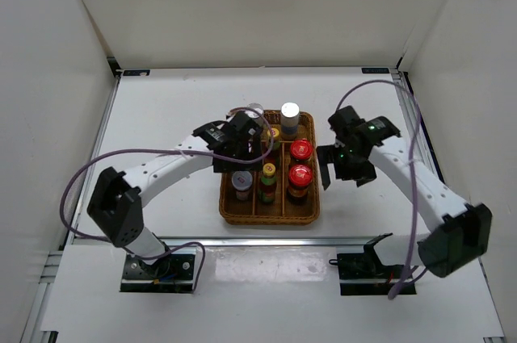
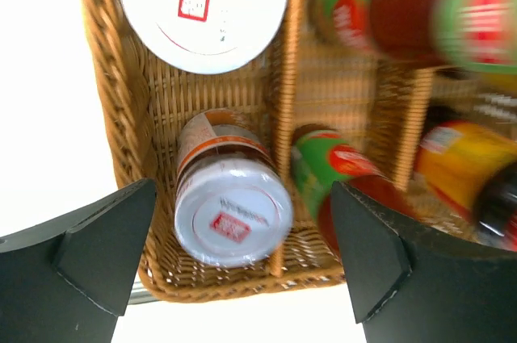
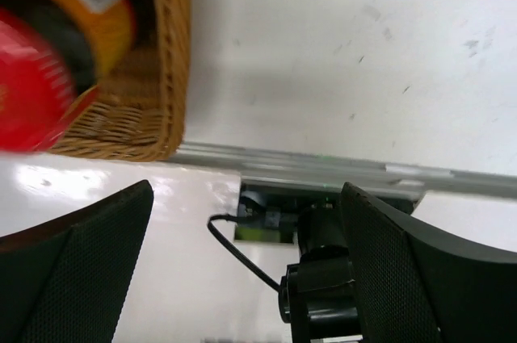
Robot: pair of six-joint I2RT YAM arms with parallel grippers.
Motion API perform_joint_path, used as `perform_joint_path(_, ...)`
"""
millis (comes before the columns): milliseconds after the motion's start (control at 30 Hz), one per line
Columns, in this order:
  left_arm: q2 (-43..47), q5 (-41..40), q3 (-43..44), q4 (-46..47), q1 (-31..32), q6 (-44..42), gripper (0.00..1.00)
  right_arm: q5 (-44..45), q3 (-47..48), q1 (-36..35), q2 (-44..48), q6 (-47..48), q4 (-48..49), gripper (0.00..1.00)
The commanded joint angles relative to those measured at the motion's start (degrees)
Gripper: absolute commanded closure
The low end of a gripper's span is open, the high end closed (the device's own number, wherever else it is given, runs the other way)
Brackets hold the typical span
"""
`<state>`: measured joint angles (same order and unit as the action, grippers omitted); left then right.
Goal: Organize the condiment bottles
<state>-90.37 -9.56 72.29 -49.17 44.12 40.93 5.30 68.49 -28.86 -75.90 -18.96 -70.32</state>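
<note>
Matte-black left gripper [image 2: 242,194] gapes over a round silver-lidded jar [image 2: 234,218] in the woven tray [image 2: 121,109]; right gripper [image 3: 246,194] gapes too.

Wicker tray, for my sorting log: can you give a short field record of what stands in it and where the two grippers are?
tray: wicker tray, three columns
left column: silver-lidded jar at the near end
middle column: two yellow-capped bottles
right column: near red-capped jar, far red-capped jar behind it
far end: silver-capped shaker
left gripper: open, empty, above the left column
right gripper: open, empty, outside the tray on its right
</note>
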Motion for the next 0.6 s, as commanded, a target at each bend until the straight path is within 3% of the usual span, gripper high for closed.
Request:
perform_joint_path(0, 8.5, -2.7, 3.9, -0.2, -0.2, -0.7, 0.0, 3.1, 6.0, 0.6, 5.8, -2.0, -4.2, 0.0)
perform_joint_path(133, 14.1, -6.1, 5.8, -0.2, -1.4, -3.5, 0.0, 3.7, 9.4, 1.1, 5.3, -1.3, -4.2, 0.0)
perform_joint_path(233, 18.6, -13.1, 6.4, -0.2, -3.3, -7.4, 0.0, 3.7, 12.7, 1.1, 2.9, 1.1, -3.3, 0.0)
perform_joint_path(400, 25.5, -22.6, 1.2, 0.7, -9.8, -10.2, 0.0, 1.3, 17.5, 1.1, 2.9, 7.4, 3.0, 0.0)
perform_joint_path(567, 28.0, -26.1, 1.2, 0.7, -14.7, -15.4, 0.0, 6.6, 27.1, 1.6, -1.1, 12.5, 6.2, 0.0)
